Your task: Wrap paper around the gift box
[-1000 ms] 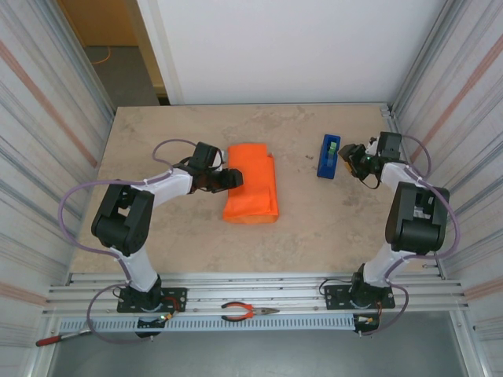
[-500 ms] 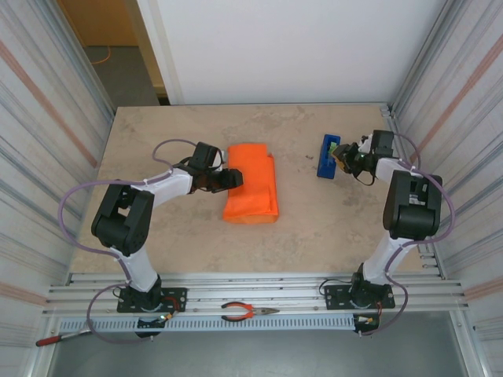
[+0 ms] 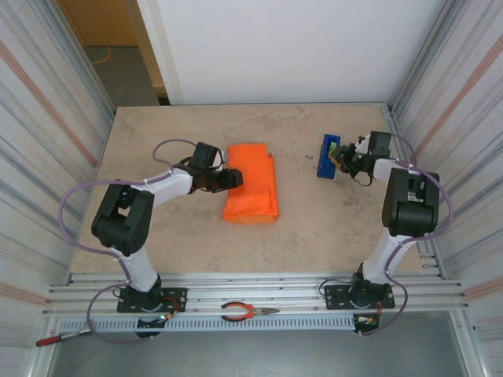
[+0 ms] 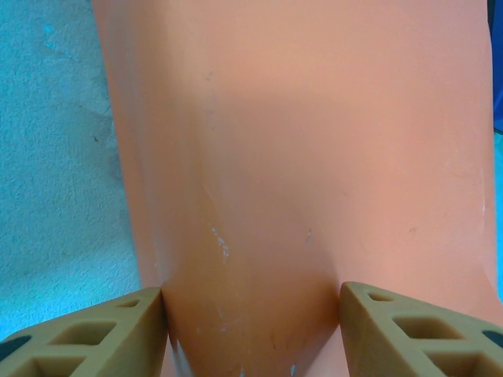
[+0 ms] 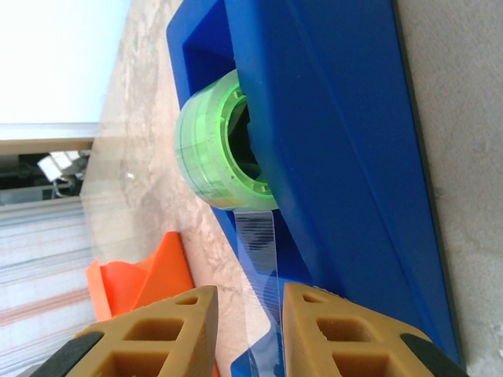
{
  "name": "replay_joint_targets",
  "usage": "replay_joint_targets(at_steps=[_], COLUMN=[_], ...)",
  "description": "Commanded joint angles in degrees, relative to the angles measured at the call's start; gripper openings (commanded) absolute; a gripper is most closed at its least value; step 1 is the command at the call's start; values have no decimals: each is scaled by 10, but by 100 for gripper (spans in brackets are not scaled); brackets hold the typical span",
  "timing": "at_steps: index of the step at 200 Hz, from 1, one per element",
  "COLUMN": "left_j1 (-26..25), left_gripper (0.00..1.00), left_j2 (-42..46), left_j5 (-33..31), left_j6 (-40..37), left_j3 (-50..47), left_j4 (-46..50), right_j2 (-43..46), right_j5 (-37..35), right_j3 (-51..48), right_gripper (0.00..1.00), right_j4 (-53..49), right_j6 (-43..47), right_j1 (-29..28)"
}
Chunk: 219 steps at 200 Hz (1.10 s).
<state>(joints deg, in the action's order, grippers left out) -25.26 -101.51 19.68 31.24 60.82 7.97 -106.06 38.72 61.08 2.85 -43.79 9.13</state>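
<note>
Left gripper [image 3: 233, 179] is clamped on the left side of the box [image 3: 253, 169]. Its fingers [image 4: 102, 334] press against the paper [image 4: 314, 157] on both flanks. Box sits mid-table, a bit left of centre, fully covered in orange, paper creased. Dispenser [image 3: 328, 156] stands well right of it on the table [image 3: 157, 126]. Right gripper [image 5: 248, 298] is just beside the dispenser's right side. Its jaws are nearly together around the clear tape strip [image 5: 257, 236] coming off the green roll [image 5: 212, 145]. Can't tell if the strip is actually pinched.
</note>
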Motion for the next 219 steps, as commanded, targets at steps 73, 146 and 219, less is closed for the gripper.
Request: replay_joint_targets(at_steps=[73,146,219], left_j1=[-12,-12,-12], left_gripper=[57,57,57], left_j2=[-31,-30,-35], left_j5=[-45,-45,-44], left_j6=[-24,-24,-24], left_j3=[-22,-24,-22], left_j4=[84,82,81], right_j2=[-15,-22,-3], right_j5=[49,60,71], right_j3=[-58,-73,-65], right_gripper=[27,22,0], right_j4=[117,150,149], right_j6=[-83,-104,-108], right_j1=[17,21,21])
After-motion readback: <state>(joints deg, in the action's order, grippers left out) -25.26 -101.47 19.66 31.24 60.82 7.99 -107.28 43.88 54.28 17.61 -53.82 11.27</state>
